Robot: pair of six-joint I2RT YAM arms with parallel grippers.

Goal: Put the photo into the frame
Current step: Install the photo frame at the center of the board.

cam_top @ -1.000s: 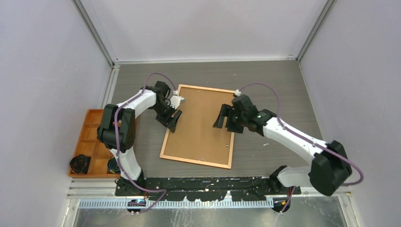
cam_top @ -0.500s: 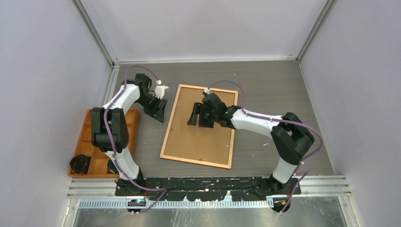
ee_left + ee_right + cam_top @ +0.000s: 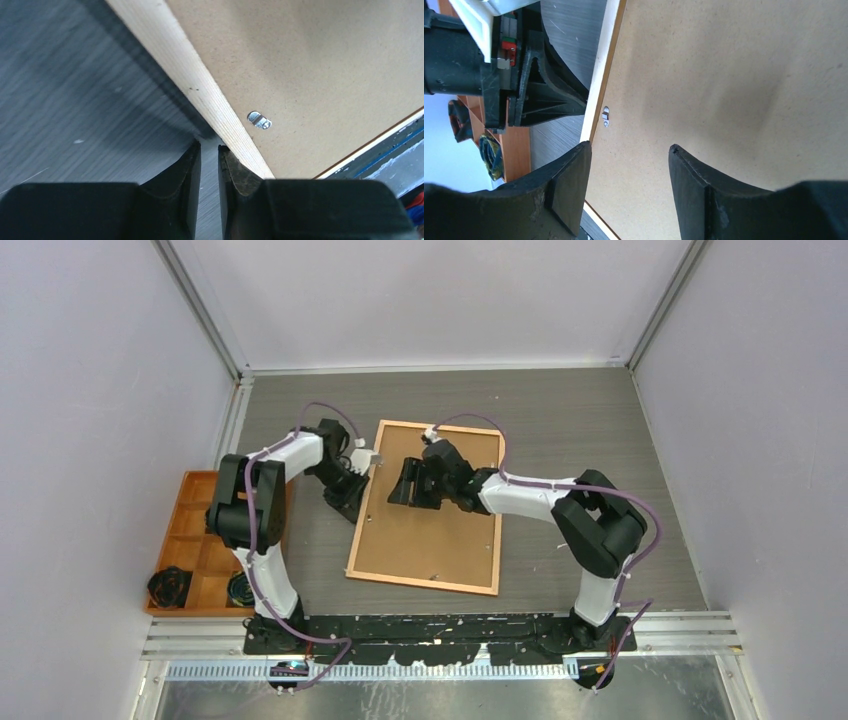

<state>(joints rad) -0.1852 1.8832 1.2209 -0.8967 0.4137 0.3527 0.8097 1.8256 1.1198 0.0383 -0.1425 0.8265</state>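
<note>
The frame [image 3: 430,530] lies face down on the table, its brown fibreboard back up. The photo is hidden or out of view. My left gripper [image 3: 351,503] is at the frame's left rail, its jaws nearly together with only a thin slit and nothing between them. In the left wrist view the left gripper [image 3: 209,147] has its right fingertip against the pale wooden rail [image 3: 200,85]. My right gripper [image 3: 400,484] is open and empty over the upper left of the back board. It shows the same in the right wrist view [image 3: 629,150].
A small metal turn clip [image 3: 260,120] sits on the back board near the left rail, also seen in the right wrist view [image 3: 605,116]. An orange compartment tray [image 3: 190,540] with black items stands at the left table edge. Grey walls enclose the table.
The left gripper swung back in to the frame's left rail, and the frame shifted slightly right. The right gripper moved left across the back board.
</note>
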